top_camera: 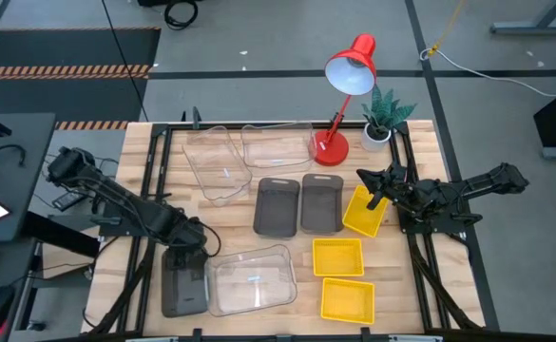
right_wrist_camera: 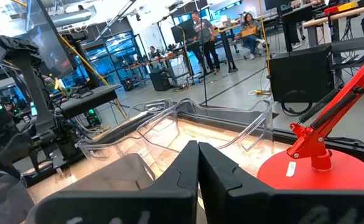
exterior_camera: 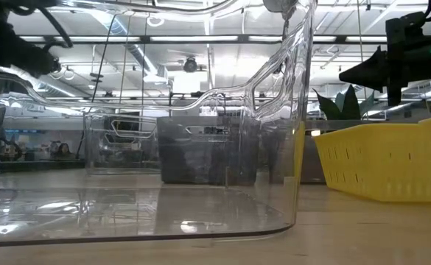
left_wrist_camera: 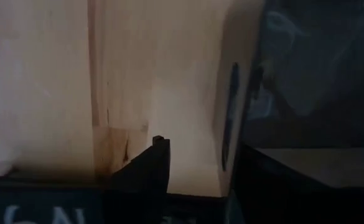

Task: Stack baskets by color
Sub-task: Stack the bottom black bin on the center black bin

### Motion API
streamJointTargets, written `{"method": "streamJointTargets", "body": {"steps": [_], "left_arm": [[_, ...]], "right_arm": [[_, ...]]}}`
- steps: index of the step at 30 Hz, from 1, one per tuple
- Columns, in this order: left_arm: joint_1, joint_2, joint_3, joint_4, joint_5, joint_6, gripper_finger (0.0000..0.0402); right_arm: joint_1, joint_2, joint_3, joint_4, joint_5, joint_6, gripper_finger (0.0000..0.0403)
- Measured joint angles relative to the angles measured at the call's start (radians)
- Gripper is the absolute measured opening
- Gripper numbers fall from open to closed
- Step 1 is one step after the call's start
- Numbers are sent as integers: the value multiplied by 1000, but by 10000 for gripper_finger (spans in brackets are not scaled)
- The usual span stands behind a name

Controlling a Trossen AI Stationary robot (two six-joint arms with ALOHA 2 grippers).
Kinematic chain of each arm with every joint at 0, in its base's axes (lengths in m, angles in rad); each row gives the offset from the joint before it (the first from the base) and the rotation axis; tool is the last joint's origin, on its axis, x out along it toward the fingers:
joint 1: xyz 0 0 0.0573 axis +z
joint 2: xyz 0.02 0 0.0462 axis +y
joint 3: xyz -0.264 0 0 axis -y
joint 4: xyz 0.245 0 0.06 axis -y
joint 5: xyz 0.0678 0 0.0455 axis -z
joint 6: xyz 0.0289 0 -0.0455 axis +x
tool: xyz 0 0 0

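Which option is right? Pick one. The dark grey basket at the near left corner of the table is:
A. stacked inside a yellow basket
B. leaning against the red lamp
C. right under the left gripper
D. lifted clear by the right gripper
C: in the high view the left gripper sits over the dark grey basket, which lies flat beside a clear basket, far from the lamp.
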Motion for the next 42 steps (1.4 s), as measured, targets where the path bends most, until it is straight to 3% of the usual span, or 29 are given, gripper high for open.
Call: {"method": "streamJointTargets", "body": {"steps": [10,17,28,42], "left_arm": [[0,76,-1,65,-7,2,92],[0,76,-1,69,6,18,14],[19,34,44,-87,17,151,4],[137,25,407,-498,-295,277,1]], "right_arm": [[0,0,0,0,0,0,12],[0,0,0,1,0,0,12],[0,0,0,1,0,0,12],[0,0,0,1,0,0,12]]}}
